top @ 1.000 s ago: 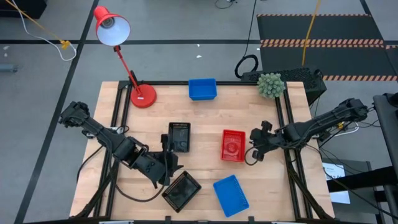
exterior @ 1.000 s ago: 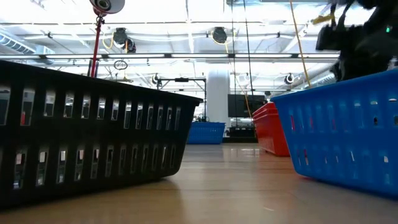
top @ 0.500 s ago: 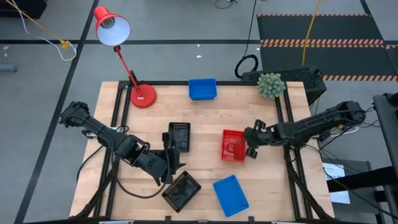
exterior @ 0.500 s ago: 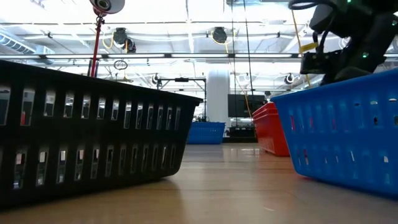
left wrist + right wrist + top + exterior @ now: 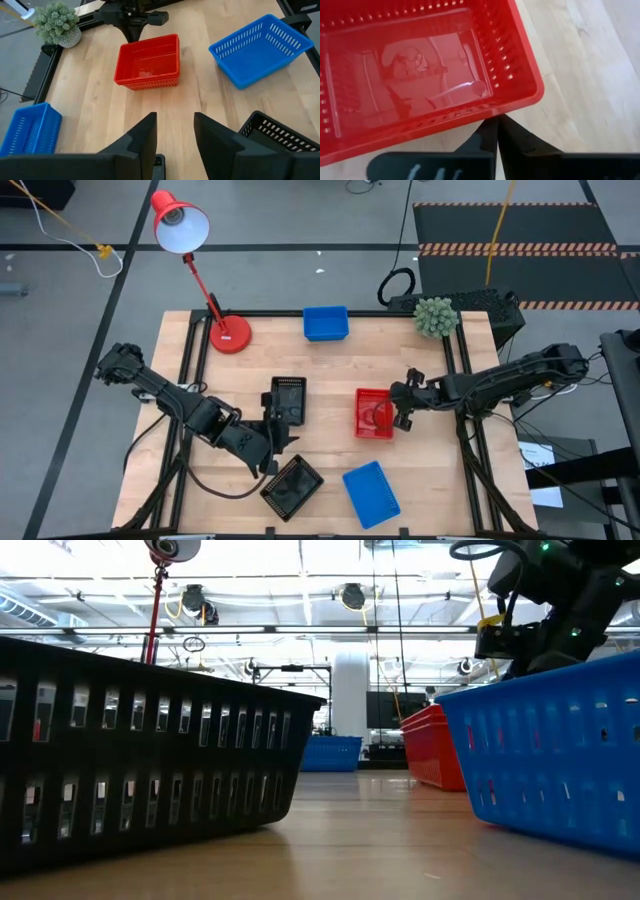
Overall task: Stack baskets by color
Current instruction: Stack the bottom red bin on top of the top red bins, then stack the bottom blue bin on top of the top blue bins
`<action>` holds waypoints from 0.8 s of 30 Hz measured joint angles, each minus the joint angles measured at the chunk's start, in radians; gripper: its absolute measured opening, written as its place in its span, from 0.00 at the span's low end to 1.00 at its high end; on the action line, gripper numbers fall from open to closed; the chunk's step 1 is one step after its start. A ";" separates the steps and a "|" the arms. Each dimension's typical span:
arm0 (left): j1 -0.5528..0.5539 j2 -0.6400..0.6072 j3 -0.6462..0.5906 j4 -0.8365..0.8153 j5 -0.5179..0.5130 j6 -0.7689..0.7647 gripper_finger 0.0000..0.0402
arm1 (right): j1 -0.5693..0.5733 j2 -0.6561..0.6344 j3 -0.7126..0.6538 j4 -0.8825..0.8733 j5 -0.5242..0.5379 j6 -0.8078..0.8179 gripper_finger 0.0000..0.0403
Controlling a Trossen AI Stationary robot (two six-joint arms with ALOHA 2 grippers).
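One red basket (image 5: 375, 413) lies flat on the table right of centre. My right gripper (image 5: 401, 412) is shut at its right rim. There are two black baskets, one at the middle (image 5: 288, 400) and one near the front edge (image 5: 292, 485). My left gripper (image 5: 277, 437) hovers between them. It is open, and in the left wrist view bare wood and a small black device show between its fingers (image 5: 175, 132). A blue basket (image 5: 326, 323) sits at the far edge and another (image 5: 371, 493) at the near edge. My right gripper has its shut fingertips (image 5: 496, 124) against the outer edge of the red basket's rim (image 5: 485, 111), on the side facing the table's right. The fingers slant down from the right. Whether they pinch the rim's lip, I cannot tell. The basket rests on the table.
A red desk lamp stands with its base (image 5: 230, 335) at the far left, and a small potted plant (image 5: 434, 316) at the far right corner. Black frame rails (image 5: 190, 380) run along the table's sides. Bare wood lies between the black baskets and the red one.
My right gripper has moved toward the table's left and down to the red basket's right rim, and has shut there. In the low view the red basket's near corner has shifted a little. My left gripper has stayed in place and its fingers have drawn closer together.
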 joint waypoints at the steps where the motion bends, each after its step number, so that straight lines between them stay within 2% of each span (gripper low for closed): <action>1: 0.000 0.000 0.000 0.000 0.000 0.000 0.32 | -0.002 0.000 0.000 0.008 0.000 -0.007 0.01; 9: 0.000 0.000 0.000 0.005 0.000 -0.017 0.32 | -0.007 -0.024 0.005 0.000 -0.028 -0.045 0.01; 13: -0.002 0.000 0.000 0.075 0.013 -0.039 0.32 | -0.003 -0.076 0.058 -0.067 -0.055 0.005 0.01; 16: -0.010 0.004 0.000 0.122 0.060 0.006 0.32 | 0.015 -0.122 0.115 -0.112 -0.052 0.022 0.01; 20: -0.022 0.044 0.000 0.161 0.082 0.032 0.32 | 0.048 -0.184 0.186 -0.125 -0.050 0.022 0.01; 24: -0.021 0.127 0.002 0.283 0.100 0.106 0.32 | 0.067 -0.224 0.243 -0.129 -0.050 0.013 0.01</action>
